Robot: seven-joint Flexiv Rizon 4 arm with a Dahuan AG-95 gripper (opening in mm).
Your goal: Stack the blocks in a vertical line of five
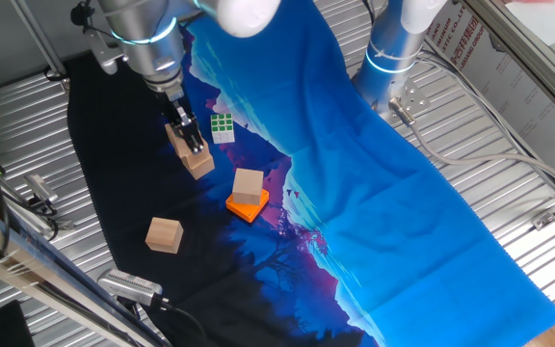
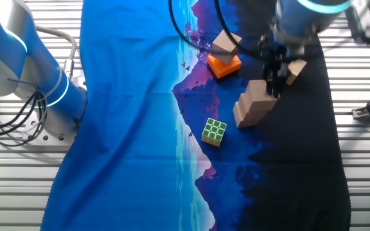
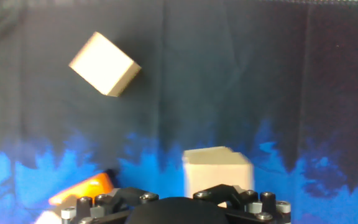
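One fixed view shows the tool [image 1: 189, 138] open above three stacked plain tan wooden cubes [image 1: 198, 160].

blocks [image 1: 164, 234]: light tan wood. cloth [image 1: 403, 193]: blue and black, purple landscape print. puzzle cube [image 2: 214, 131]: green-and-white grid. square [image 1: 248, 204]: orange.

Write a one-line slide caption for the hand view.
Looking down past the gripper: one wooden block just below it, another block lying apart on the dark cloth.
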